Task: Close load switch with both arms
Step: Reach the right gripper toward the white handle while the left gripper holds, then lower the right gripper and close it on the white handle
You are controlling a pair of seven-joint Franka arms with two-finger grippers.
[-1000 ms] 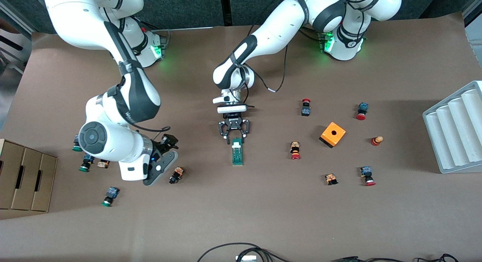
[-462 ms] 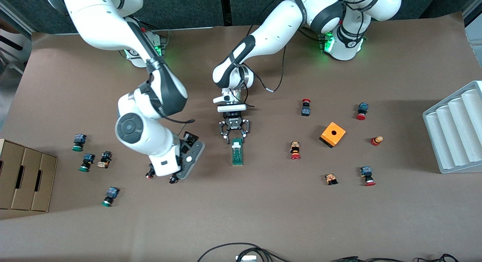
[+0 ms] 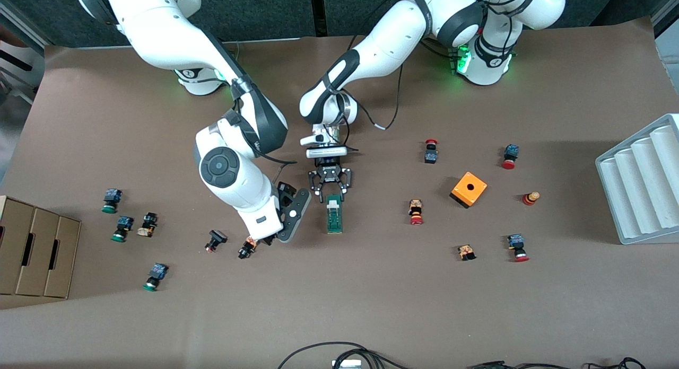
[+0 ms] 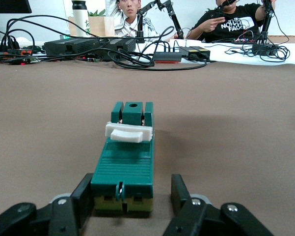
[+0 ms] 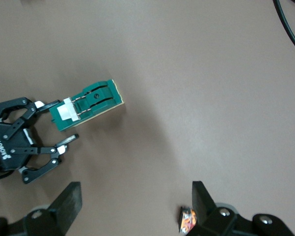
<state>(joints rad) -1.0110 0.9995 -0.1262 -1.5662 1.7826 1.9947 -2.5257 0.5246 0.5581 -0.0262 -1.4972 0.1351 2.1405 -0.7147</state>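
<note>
The load switch [image 3: 334, 214] is a narrow green block with a white sliding piece, lying flat mid-table. It also shows in the left wrist view [image 4: 125, 162] and the right wrist view [image 5: 88, 104]. My left gripper [image 3: 330, 191] [image 4: 132, 196] is low at the end of the load switch farther from the front camera. Its jaws straddle that end, partly open: one finger [image 4: 84, 192] touches the block, the other [image 4: 179, 192] stands off with a gap. My right gripper [image 3: 273, 236] [image 5: 135, 201] hovers open over the table beside the load switch, toward the right arm's end, holding nothing.
An orange cube with a hole [image 3: 468, 189] and several small push buttons lie scattered; one button [image 3: 246, 248] [image 5: 188, 220] sits right by a right finger. A grey ridged tray [image 3: 642, 189] and a cardboard box [image 3: 37, 252] stand at the table's ends.
The right arm has swung in from its end of the table to just beside the load switch, its jaws still wide. The left gripper and the switch have not moved.
</note>
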